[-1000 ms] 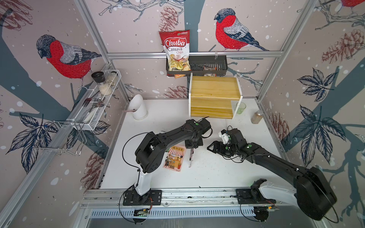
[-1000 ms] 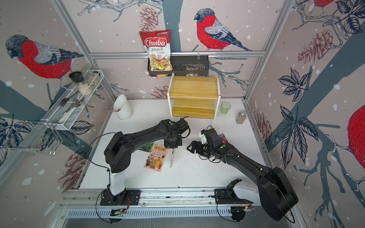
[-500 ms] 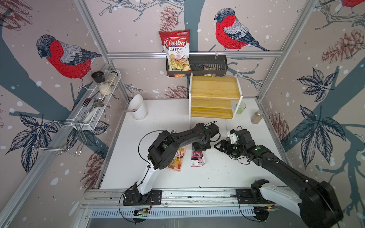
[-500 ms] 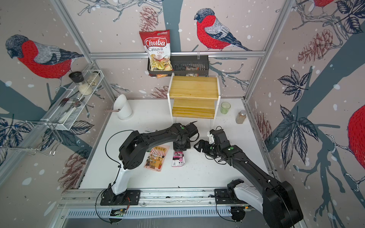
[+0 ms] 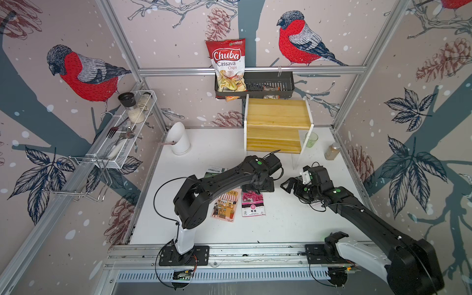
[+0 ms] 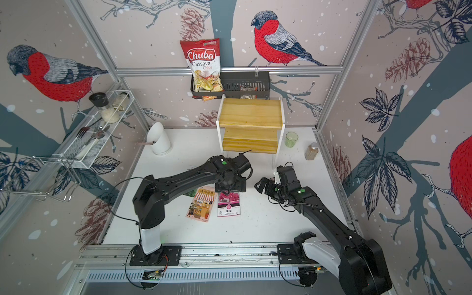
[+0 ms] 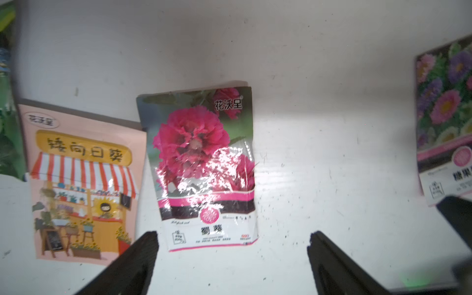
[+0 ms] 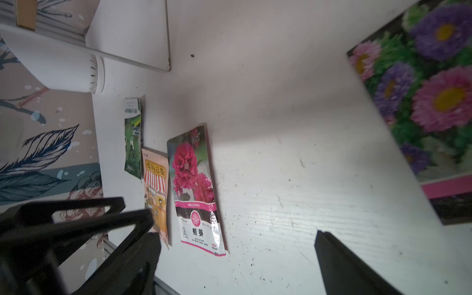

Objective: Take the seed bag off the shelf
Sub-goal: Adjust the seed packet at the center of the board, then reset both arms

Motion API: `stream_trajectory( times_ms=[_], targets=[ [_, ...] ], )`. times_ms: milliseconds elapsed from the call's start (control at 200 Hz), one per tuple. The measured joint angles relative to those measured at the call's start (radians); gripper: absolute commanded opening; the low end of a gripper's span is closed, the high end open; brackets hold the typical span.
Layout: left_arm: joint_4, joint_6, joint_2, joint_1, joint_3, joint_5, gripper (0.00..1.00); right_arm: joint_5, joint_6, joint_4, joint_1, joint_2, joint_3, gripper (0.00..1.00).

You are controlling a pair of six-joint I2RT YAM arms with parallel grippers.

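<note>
The left gripper (image 7: 233, 236), shut on the pink-flowered seed bag (image 7: 204, 166) a second ago, now hangs wide open and empty just above it; the bag lies flat on the bench (image 7: 319, 127) beside an orange packet (image 7: 81, 184), the right gripper (image 8: 235, 233) nearby is equally open and empty, and the shelf (image 5: 277, 120) beyond shows no bag, so removal is judged complete.

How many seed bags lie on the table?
4: green bag, orange bag beside it, hollyhock bag next, aster bag apart from them. Others may be hidden.
</note>
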Motion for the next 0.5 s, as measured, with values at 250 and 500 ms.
stream_trajectory(
  times_ms=[250, 500],
  targets=[
    [0.167, 0.144, -0.536, 0.209, -0.438, -0.084, 0.97, 0.195, 0.026, -0.042, -0.241, -0.001, 0.023, 1.00],
    [0.564, 0.401, -0.902, 0.628, -0.908, -0.064, 0.96, 0.333, -0.078, 0.095, -0.414, 0.150, 0.037, 1.00]
  ],
)
